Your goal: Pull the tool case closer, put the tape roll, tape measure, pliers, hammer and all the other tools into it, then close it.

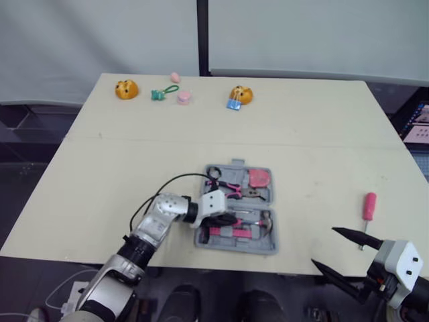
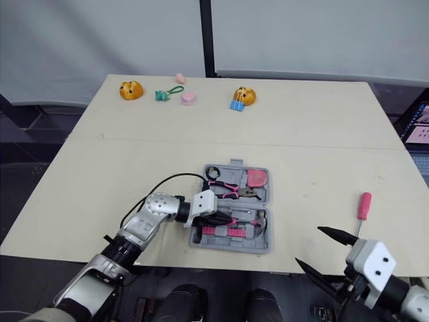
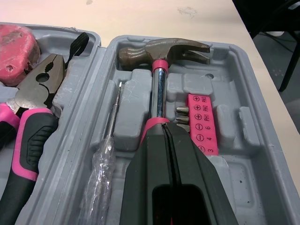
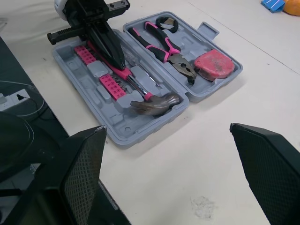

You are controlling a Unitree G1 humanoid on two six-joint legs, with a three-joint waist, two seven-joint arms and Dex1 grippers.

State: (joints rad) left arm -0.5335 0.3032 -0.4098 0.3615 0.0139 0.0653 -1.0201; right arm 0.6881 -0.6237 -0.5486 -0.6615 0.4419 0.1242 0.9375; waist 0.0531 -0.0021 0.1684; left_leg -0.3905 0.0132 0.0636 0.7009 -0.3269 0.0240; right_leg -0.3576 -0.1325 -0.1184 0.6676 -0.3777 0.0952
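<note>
The grey tool case [image 1: 265, 247] lies open near the table's front edge. In it are the pink-handled pliers [image 4: 164, 47], a red tape measure [image 4: 213, 64], a black tape roll [image 4: 165, 21], a pink bit holder [image 3: 202, 122] and a thin clear-handled screwdriver [image 3: 110, 136]. The hammer [image 3: 161, 51] lies in the front half, its head toward the right. My left gripper [image 1: 228, 220] is shut, its fingertips at the hammer's handle, low in the case. A pink-handled screwdriver [image 1: 369, 206] lies on the table at the right. Just in front of it, my right gripper [image 1: 324, 247] hangs open over the table's front edge.
Along the far edge sit two orange toys [image 1: 126, 88] [image 1: 242, 94], a green clip [image 1: 161, 92], a blue clip [image 1: 233, 104] and two small pink pieces [image 1: 184, 98]. A black cable [image 1: 167, 184] loops from my left arm over the table.
</note>
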